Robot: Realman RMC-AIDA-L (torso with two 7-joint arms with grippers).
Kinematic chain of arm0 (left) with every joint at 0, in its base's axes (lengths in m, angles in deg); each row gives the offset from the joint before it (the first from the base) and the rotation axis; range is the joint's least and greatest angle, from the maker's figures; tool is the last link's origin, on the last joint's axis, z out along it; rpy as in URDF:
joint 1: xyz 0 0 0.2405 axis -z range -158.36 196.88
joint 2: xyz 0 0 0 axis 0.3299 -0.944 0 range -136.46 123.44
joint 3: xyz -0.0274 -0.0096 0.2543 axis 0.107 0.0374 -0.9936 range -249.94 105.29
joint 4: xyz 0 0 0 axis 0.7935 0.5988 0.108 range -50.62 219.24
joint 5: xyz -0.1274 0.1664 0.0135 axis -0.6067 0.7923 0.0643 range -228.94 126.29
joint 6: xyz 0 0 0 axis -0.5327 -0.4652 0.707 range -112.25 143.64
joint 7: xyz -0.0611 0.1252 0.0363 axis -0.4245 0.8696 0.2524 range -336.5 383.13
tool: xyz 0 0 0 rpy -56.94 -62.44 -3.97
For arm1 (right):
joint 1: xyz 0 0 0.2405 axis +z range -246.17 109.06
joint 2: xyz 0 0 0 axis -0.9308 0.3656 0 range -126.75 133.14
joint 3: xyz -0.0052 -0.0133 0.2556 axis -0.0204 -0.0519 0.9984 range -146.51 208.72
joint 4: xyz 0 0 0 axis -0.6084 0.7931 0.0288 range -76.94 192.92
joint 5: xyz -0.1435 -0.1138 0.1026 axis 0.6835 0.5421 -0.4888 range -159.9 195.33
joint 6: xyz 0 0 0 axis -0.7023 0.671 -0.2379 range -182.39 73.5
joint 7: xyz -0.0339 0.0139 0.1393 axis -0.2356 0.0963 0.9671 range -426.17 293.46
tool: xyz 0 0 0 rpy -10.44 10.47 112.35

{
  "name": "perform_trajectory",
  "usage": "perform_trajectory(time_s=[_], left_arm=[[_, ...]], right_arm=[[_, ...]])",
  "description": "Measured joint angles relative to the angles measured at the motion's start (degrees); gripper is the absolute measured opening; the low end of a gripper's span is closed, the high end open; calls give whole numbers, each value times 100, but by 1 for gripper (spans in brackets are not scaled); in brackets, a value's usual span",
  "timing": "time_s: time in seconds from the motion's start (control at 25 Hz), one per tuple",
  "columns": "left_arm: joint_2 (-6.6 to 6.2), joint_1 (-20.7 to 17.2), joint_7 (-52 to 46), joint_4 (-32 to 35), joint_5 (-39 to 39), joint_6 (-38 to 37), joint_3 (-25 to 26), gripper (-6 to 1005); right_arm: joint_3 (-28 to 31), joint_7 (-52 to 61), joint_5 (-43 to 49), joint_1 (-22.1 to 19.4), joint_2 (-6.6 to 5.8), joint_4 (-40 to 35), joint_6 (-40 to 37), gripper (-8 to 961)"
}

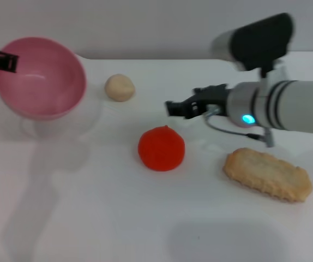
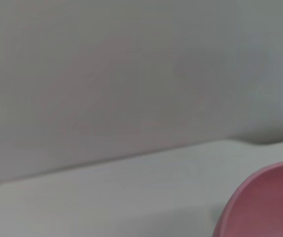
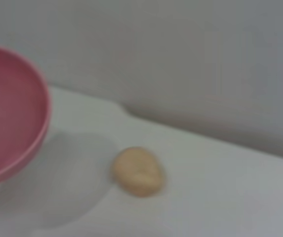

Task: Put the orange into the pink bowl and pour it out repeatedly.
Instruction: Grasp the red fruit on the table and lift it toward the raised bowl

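Observation:
The orange (image 1: pixel 161 148) lies on the white table near the middle, with nothing touching it. The pink bowl (image 1: pixel 42 82) hangs tilted above the table at the far left, its empty inside facing me and its shadow on the table below. My left gripper (image 1: pixel 2 60) is clamped on the bowl's left rim. My right gripper (image 1: pixel 176 108) hovers just above and to the right of the orange, pointing left. Part of the bowl also shows in the left wrist view (image 2: pixel 269 207) and the right wrist view (image 3: pixel 8 113).
A small beige ball (image 1: pixel 119 87) rests behind the orange, right of the bowl; the right wrist view shows the ball (image 3: pixel 137 171) too. A long tan biscuit (image 1: pixel 268 174) lies at the front right. The table's back edge (image 1: pixel 162 58) meets a grey wall.

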Motion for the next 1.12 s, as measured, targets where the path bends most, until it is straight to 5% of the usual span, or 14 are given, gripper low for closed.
perform_trajectory(time_s=[0.12, 0.64, 1.12], left_arm=[[-1, -64, 80, 12, -13, 72, 181, 42], [-3, 8, 185, 14, 34, 58, 175, 42], [-1, 138, 337, 29, 32, 94, 97, 42]], right_arm=[[-212, -6, -175, 306, 18, 292, -28, 774], [-479, -6, -768, 517, 33, 850, -40, 773], [-593, -794, -2135, 1120, 40, 2040, -70, 749]])
